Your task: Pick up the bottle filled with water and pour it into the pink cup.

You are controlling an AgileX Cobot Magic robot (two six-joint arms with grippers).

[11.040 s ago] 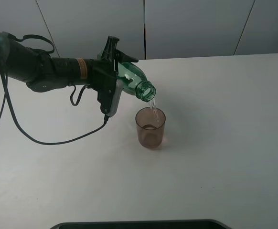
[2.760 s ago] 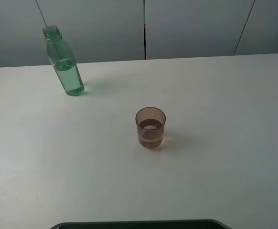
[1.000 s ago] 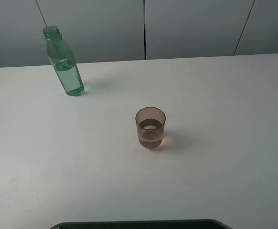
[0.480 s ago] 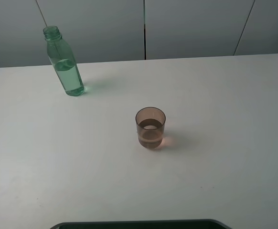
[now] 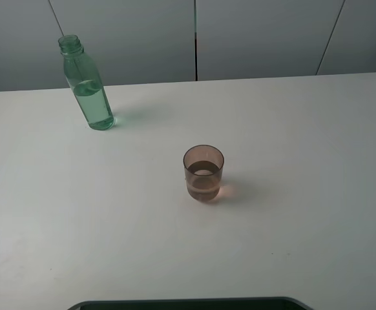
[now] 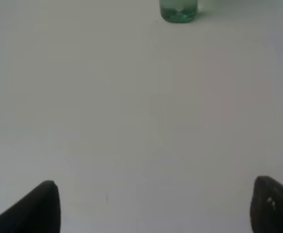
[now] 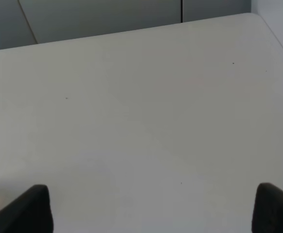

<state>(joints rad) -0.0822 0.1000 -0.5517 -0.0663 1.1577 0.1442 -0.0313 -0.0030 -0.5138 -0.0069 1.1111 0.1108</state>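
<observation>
The green-tinted bottle [image 5: 88, 87] stands upright at the table's far left, uncapped and partly filled with water. Its base also shows in the left wrist view [image 6: 179, 10]. The pink cup [image 5: 203, 172] stands near the table's middle with water in its lower half. Neither arm shows in the exterior high view. My left gripper [image 6: 153, 206] is open and empty, well back from the bottle, with only its two dark fingertips [image 6: 39, 206] in view. My right gripper [image 7: 153, 208] is open and empty over bare table, its fingertips [image 7: 32, 206] far apart.
The white table [image 5: 291, 129] ends at a grey panelled wall [image 5: 252, 32] behind. A dark edge [image 5: 188, 303] runs along the table's front. In the right wrist view the table's far corner [image 7: 258, 19] shows.
The left arm poured from the bottle into the cup eleven seconds ago. The bottle now stands at the far left and the arm is gone from the exterior view. Nothing has moved in the last second.
</observation>
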